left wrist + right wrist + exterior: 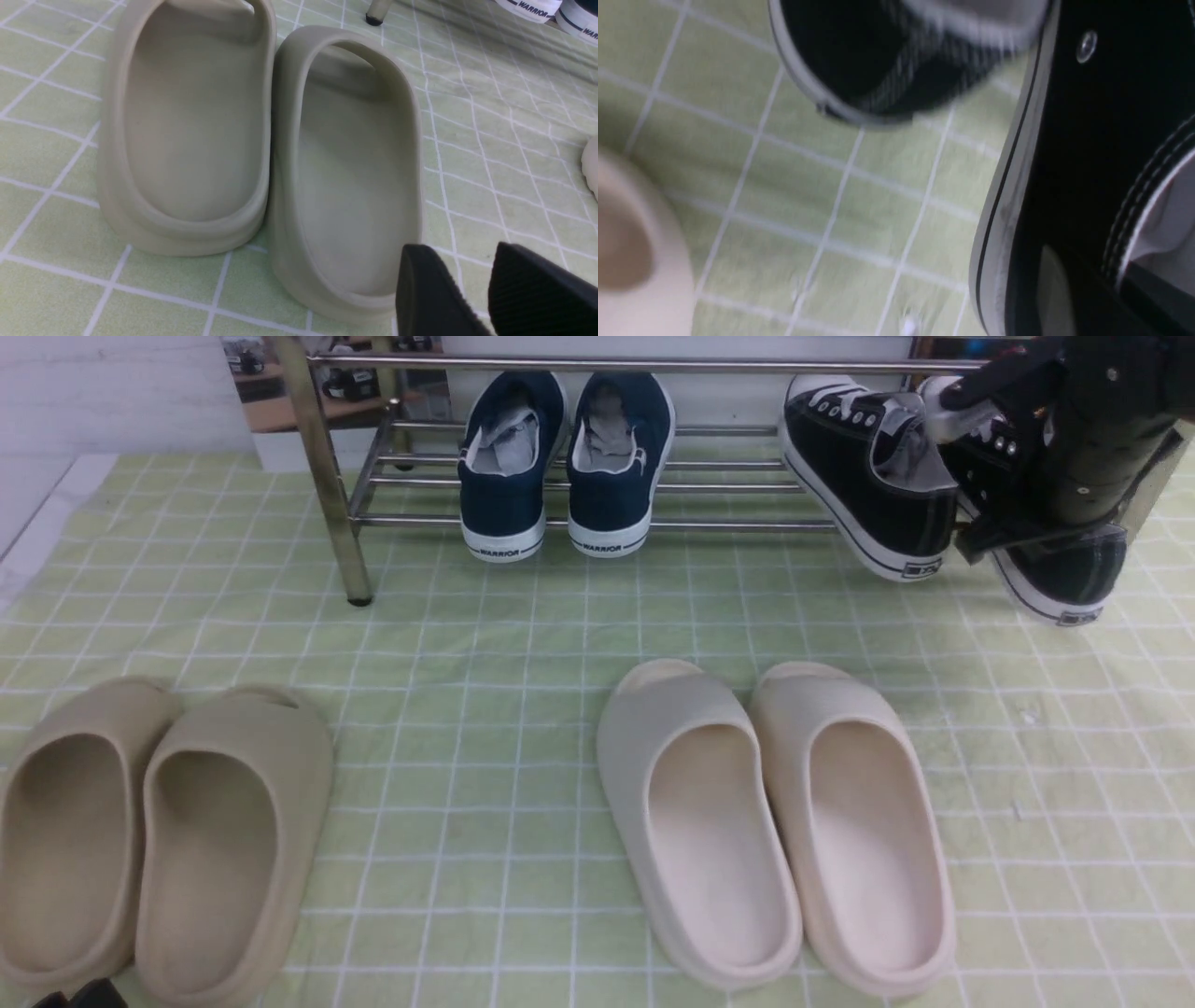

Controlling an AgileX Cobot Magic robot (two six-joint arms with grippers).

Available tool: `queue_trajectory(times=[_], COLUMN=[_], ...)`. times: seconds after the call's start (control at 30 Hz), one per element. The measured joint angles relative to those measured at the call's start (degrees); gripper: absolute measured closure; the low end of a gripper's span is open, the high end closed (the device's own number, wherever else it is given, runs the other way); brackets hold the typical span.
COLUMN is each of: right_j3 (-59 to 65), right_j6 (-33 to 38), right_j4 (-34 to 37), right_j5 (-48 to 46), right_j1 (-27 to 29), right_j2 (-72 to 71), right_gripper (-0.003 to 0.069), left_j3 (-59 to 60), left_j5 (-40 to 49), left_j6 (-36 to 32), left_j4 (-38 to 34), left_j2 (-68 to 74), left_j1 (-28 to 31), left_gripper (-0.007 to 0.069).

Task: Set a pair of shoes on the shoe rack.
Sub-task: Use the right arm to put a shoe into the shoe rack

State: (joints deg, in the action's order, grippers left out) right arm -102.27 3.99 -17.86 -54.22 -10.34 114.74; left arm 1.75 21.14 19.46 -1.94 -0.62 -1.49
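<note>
Pair of shoes (873,476): black canvas, at two o'clock in the front view. The toes reach in over the shoe rack's (728,525) lower rails and the heels tip out toward the green checked table (523,644), seemingly mid-placement.
Right tool (1027,537): pinched together on the right black shoe near its collar, probably to set it beside the other one. The exact hold is hidden by the arm.
Navy sneakers (616,495): twelve o'clock, heels outward on the rack.
Cream slides (709,821): five o'clock, on the table.
Beige slides (215,840): eight o'clock. The left tool (472,298) hangs by their heels, fingers apart, holding nothing.
</note>
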Motion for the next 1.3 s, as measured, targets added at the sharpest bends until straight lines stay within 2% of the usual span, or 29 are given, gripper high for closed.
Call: queue_trajectory(times=[0.2, 0.4, 0.77, 1.0, 1.3], right_j3=[-8.6, -10.6, -11.0, -11.0, -11.1], right_j6=[2.6, 4.1, 8.2, 8.4, 8.4], right_j4=[3.4, 8.0, 6.4, 6.0, 9.5], right_j5=[-0.9, -0.6, 3.3, 6.1, 6.6], right_j1=[0.0, 0.0, 1.6, 2.0, 2.3], right_j2=[4.7, 5.1, 7.7, 8.9, 9.0], right_gripper=[0.0643, 0.0643, 0.0643, 0.0643, 0.0617], left_j3=[0.0, 0.0, 0.0, 0.0, 0.0], left_j5=[0.0, 0.0, 0.0, 0.0, 0.0], left_j6=[0.0, 0.0, 0.0, 0.0, 0.0], left_j4=[0.0, 0.0, 0.0, 0.0, 0.0], left_j2=[0.0, 0.0, 0.0, 0.0, 0.0], left_j1=[0.0, 0.0, 0.0, 0.0, 0.0], left_gripper=[0.0397, 0.0396, 0.0389, 0.0386, 0.0386])
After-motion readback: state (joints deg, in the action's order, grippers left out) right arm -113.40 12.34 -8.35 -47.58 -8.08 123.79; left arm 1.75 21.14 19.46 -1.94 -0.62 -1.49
